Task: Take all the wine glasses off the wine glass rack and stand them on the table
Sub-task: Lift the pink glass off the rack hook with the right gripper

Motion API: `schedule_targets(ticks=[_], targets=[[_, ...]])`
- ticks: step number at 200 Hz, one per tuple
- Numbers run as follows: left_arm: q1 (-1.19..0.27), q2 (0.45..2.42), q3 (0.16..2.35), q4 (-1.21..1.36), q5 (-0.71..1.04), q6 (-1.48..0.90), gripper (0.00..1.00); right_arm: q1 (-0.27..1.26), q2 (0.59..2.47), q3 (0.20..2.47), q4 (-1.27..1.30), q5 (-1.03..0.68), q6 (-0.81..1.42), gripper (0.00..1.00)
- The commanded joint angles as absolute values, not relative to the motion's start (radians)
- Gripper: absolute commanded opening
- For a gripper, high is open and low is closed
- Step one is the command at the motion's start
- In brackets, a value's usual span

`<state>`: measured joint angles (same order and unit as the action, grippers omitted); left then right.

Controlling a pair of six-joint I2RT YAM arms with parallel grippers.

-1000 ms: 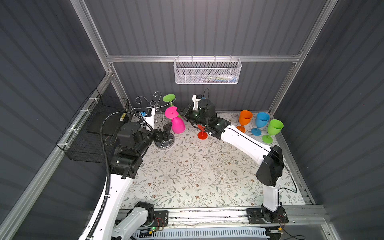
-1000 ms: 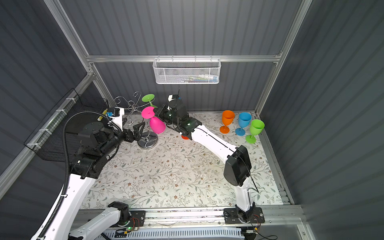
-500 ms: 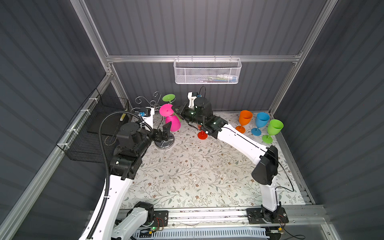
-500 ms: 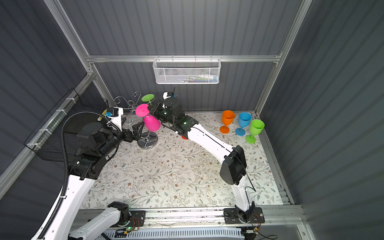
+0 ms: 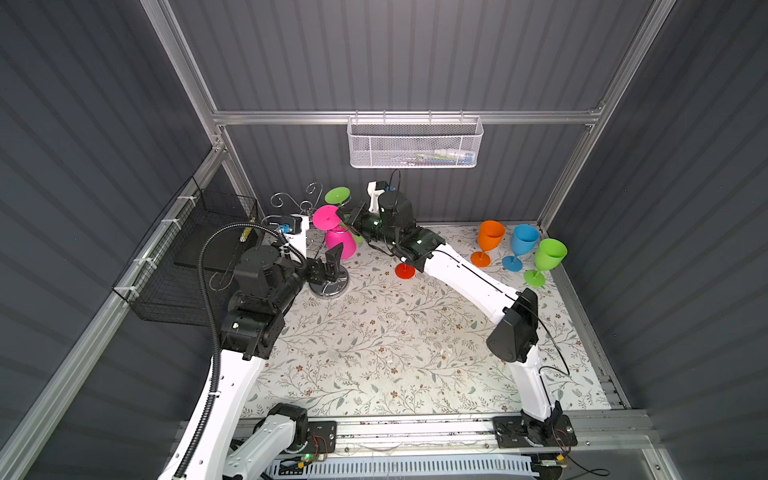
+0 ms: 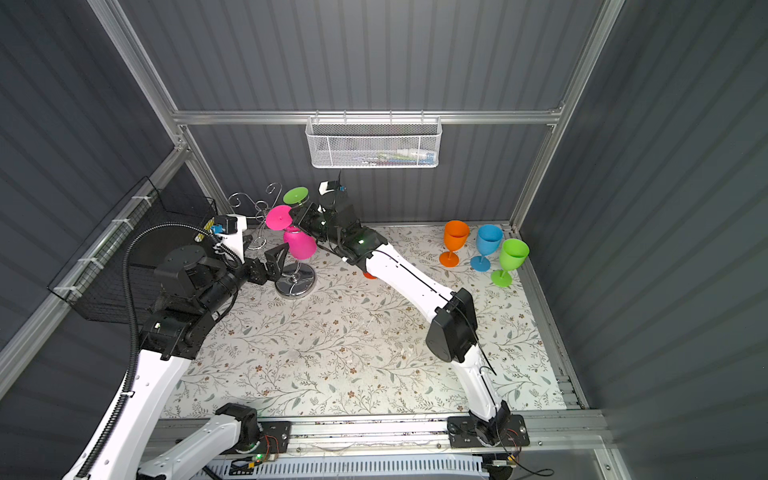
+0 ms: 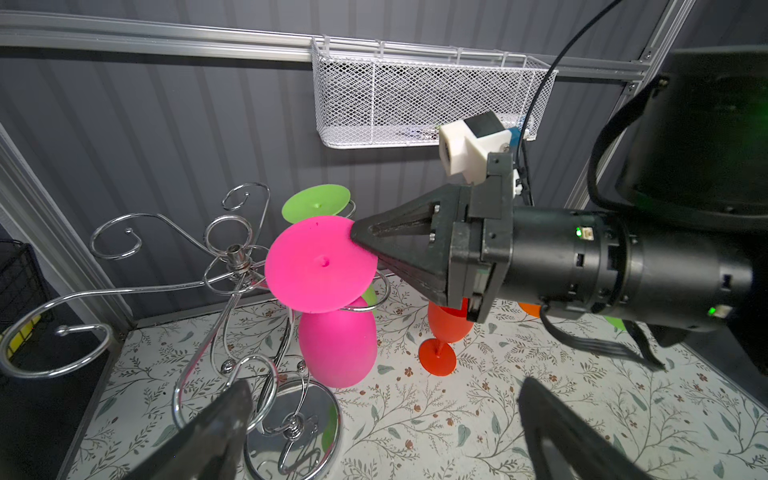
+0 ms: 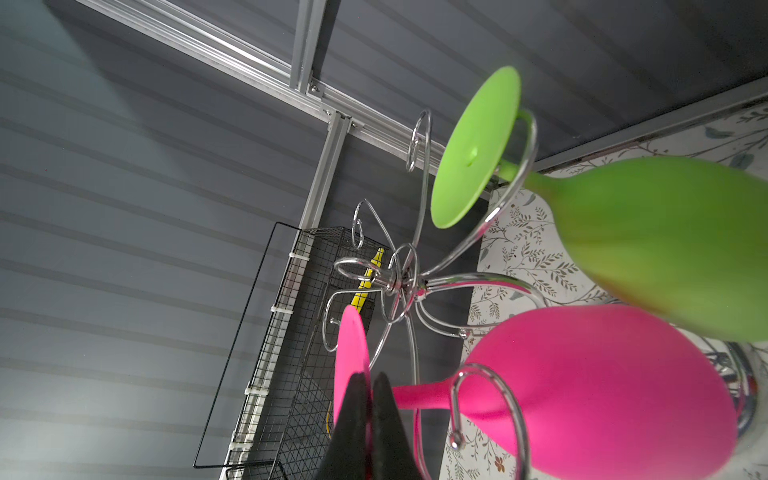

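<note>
At mid-frame, right fingers (image 7: 374, 241) squeeze the pink plastic wine glass (image 7: 320, 266) on its shiny chrome wire rack (image 7: 235, 251); left fingers (image 7: 224, 419) are open. Next, it should slide off.

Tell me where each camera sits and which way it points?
Both top views: high at the front, looking down on the table; both arms show.
Left wrist: on the left arm, facing the rack over the open left fingers.
Right wrist: on the right arm, looking along the right fingers, shut on the pink wine glass.
Shared: every view shows rack and glass.
</note>
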<state>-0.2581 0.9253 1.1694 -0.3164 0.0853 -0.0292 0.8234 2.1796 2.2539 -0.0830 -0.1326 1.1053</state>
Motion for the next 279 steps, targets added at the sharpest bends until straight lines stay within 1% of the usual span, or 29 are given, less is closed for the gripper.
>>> schedule_targets(ticks=[1, 85, 136, 172, 234, 279], targets=[[-0.252, 0.908, 1.156, -0.304, 0.077, -0.028, 1.00, 0.809, 2.189, 2.288, -0.066, -0.112, 1.086, 0.00], [-0.252, 0.913, 1.153, -0.306, 0.058, -0.024, 1.00, 0.754, 2.182, 2.280, -0.026, -0.104, 1.126, 0.00], [-0.252, 0.916, 1.153, -0.308, 0.045, -0.026, 1.00, 0.730, 2.130, 2.204, 0.014, -0.107, 1.131, 0.00], [-0.252, 0.923, 1.152, -0.309, 0.035, -0.026, 1.00, 0.713, 2.067, 2.101, 0.063, -0.109, 1.140, 0.00], [-0.251, 0.944, 1.146, -0.304, 0.040, -0.044, 1.00, 0.678, 1.900, 1.877, 0.152, -0.112, 1.136, 0.00], [-0.252, 0.971, 1.148, -0.292, 0.105, -0.106, 1.00, 0.660, 1.731, 1.678, 0.181, -0.093, 1.073, 0.00]])
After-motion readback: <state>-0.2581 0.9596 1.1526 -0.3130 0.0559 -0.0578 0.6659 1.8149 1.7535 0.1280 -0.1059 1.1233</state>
